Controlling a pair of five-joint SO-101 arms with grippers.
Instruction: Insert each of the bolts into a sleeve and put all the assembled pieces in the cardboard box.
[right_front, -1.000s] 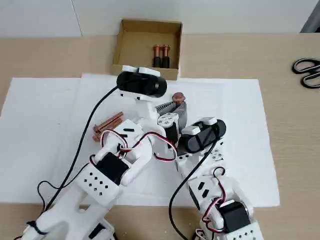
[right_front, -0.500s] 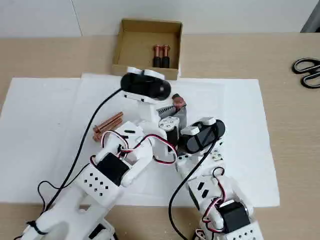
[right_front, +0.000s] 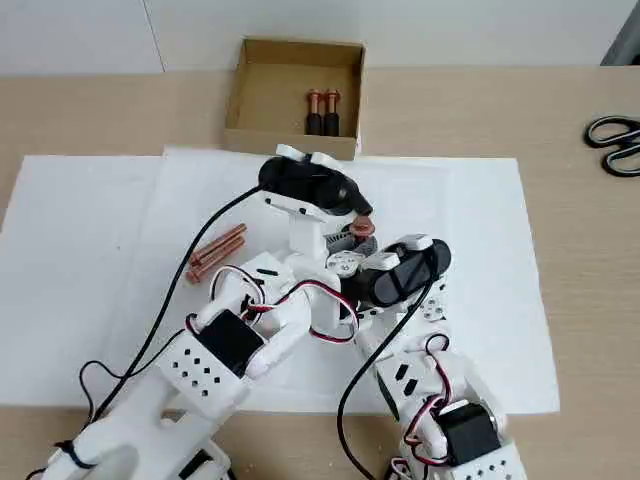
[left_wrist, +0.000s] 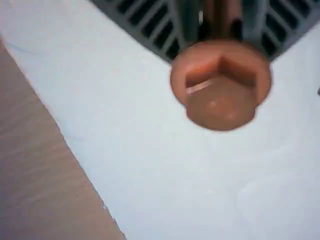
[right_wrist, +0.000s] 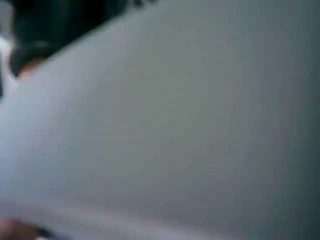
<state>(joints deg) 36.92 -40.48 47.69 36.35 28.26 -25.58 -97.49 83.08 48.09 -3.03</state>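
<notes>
My left gripper (right_front: 358, 226) is shut on a copper bolt (right_front: 363, 212) in the middle of the white sheet. In the left wrist view the bolt's hex head (left_wrist: 220, 86) pokes out between the grey ribbed fingers (left_wrist: 145, 22), just above the sheet. The right arm's wrist (right_front: 402, 272) sits close beside it on the right; its gripper is hidden beneath. Several loose copper bolts (right_front: 214, 253) lie on the sheet to the left. The cardboard box (right_front: 262, 95) at the back holds two assembled pieces (right_front: 322, 110).
The white sheet (right_front: 80, 290) covers the wooden table (right_front: 500, 100). Scissors (right_front: 615, 140) lie at the far right edge. Both arms and their cables crowd the front centre. The right wrist view is a grey blur with a dark shape (right_wrist: 55, 25) at one corner.
My left gripper has swung right and nearer the right arm's wrist, carrying the bolt with it. The right arm has stayed put.
</notes>
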